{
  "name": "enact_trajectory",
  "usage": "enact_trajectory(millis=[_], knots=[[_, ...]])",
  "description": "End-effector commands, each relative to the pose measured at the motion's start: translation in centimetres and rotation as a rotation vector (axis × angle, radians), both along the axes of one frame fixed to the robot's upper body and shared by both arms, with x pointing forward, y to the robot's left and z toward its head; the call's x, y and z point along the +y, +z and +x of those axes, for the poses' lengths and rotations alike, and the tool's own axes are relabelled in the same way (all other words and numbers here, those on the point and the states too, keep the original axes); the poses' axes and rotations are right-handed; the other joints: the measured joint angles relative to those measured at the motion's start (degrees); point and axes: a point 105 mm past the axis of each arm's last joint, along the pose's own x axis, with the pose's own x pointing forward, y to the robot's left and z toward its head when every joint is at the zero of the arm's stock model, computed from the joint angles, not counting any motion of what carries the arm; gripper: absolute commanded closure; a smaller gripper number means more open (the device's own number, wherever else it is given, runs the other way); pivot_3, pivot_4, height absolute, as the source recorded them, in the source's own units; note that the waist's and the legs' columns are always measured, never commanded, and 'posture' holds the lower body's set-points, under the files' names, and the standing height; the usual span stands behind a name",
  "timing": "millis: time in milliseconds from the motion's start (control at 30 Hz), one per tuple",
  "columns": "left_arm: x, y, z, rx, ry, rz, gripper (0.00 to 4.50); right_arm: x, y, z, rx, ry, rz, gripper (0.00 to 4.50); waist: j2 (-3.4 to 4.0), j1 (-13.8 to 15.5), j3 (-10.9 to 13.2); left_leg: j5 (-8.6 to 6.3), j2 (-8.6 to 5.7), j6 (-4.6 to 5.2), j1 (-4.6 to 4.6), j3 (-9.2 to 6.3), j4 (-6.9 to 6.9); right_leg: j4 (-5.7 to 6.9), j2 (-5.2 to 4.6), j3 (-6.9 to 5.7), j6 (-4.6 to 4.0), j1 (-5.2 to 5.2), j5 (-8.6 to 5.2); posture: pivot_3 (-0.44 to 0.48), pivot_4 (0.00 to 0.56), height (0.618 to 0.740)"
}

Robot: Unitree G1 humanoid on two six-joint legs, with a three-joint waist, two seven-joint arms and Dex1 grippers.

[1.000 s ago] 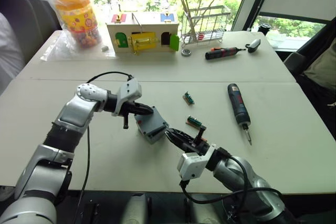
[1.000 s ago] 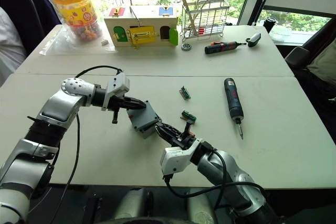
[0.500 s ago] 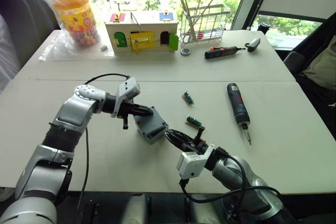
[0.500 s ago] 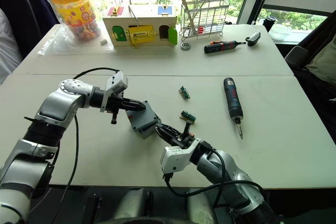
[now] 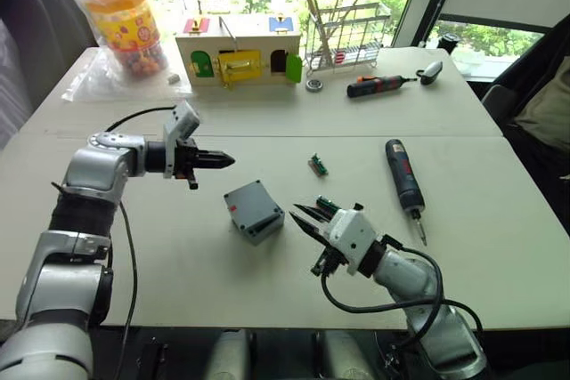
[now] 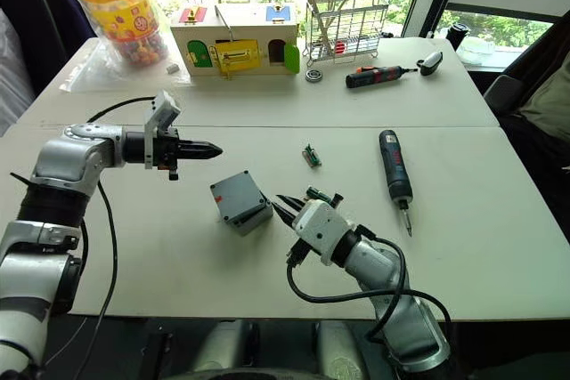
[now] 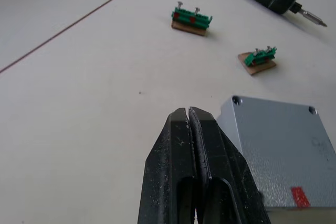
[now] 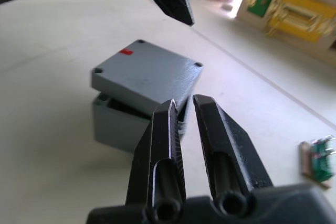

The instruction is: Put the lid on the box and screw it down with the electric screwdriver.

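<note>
The lid [image 8: 144, 72] now sits skewed on the box [image 8: 113, 121], both grippers backed off — left gripper [image 5: 218, 160] closed empty, right gripper [image 5: 305, 216] slightly parted — and the electric screwdriver [image 5: 404, 177] lies untouched beyond the right gripper.

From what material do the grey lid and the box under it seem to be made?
The lid looks like matte grey plastic, finely speckled, with moulded screw holes at the corners, though painted metal is possible. The box appears to be the same grey material.
</note>
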Motion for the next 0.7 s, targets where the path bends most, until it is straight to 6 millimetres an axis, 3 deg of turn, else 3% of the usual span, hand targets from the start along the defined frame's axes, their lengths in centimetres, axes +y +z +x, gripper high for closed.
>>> enact_trajectory(millis=[33, 367, 700], knots=[[-0.1, 0.3, -0.6, -0.027, -0.04, 0.019, 4.5, 1.1, 0.7, -1.2, 0.136, 0.064, 0.08, 3.95, 0.0, 0.0, 0.0, 0.0, 0.0, 0.0, -0.01, 0.0, 0.0, 0.0, -0.01, 0.0, 0.0, 0.0, 0.0, 0.0, 0.15, 0.736], [-0.3, -1.0, -1.6, 0.002, -0.063, 0.037, 4.5, 2.7, 0.0, -1.0, 0.3, 0.093, 0.096, 3.95, 0.0, -0.1, 0.0, 0.04, -0.02, -0.07, -0.07, 0.04, -0.18, 0.0, -0.01, 0.02, 0.0, -0.23, 0.0, 0.0, 0.15, 0.736], [-0.7, -1.2, -1.9, 0.002, -0.084, 0.043, 4.5, 2.9, -0.2, 0.3, 0.311, 0.043, 0.13, 3.95, 0.0, -0.3, 0.0, 0.11, -0.04, -0.18, -0.08, 0.07, -0.33, 0.0, 0.01, 0.03, -0.01, -0.33, 0.0, 0.0, 0.15, 0.736]])
